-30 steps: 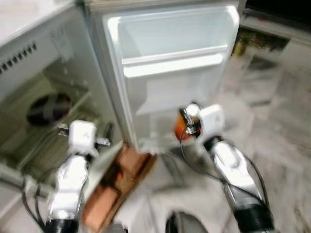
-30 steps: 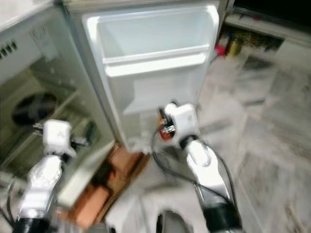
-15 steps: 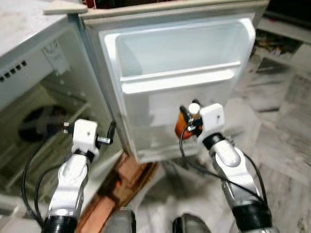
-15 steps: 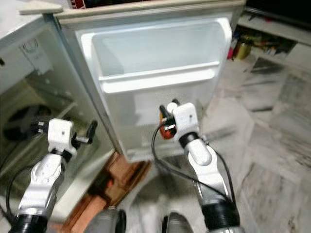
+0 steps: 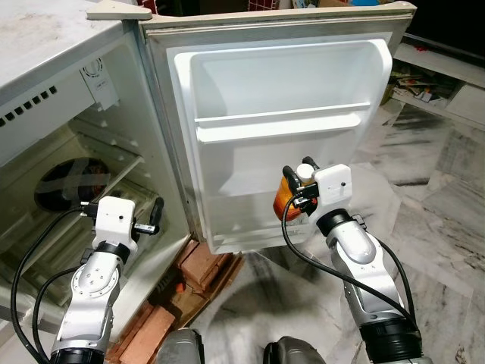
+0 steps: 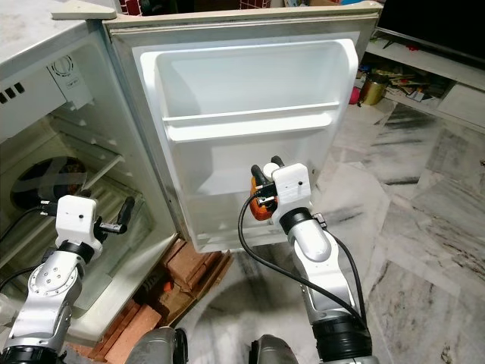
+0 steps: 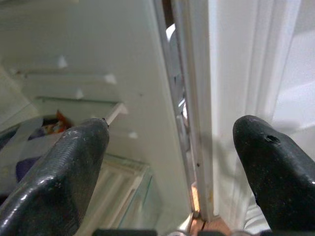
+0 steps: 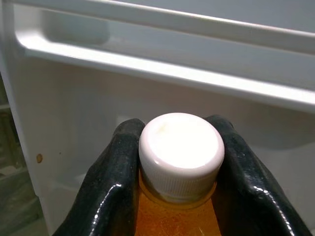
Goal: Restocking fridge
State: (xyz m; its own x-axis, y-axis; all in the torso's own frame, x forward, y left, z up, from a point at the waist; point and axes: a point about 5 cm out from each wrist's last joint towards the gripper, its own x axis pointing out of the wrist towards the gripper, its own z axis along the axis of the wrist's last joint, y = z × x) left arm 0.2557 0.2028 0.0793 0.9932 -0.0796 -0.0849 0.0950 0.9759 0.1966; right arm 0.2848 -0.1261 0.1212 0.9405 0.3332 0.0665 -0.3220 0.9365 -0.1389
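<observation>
**Orange bottle held at the open fridge door**

While the fridge door (image 5: 288, 136) stands swung wide open, the right gripper (image 8: 172, 162) is clamped on an orange bottle (image 5: 285, 202) with a white cap (image 8: 180, 147), one black finger (image 8: 115, 172) pressed against each side of the neck just under the cap. The bottle is upright and sits in front of the door's inner liner, below the door shelf (image 5: 284, 121) and near the door's lower edge. In the right wrist view the shelf rail runs across just beyond the cap, and amber liquid shows between the fingers.

The left gripper (image 7: 172, 162) is raised at the front of the fridge body (image 6: 68, 152), close to the hinge side of the door. Its two fingers (image 7: 59, 172) stand well apart with nothing between them, and the view past them runs along the seam where the door meets the cabinet. Inside the cabinet a glass shelf (image 5: 106, 171) carries a dark bag (image 5: 72, 178); what the bag contains cannot be made out.

Reddish bricks (image 5: 201, 265) lie on the marble floor (image 6: 424, 227) under the door's lower corner. A low white cabinet (image 6: 432, 72) with small items stands at the far right edge of the floor.
</observation>
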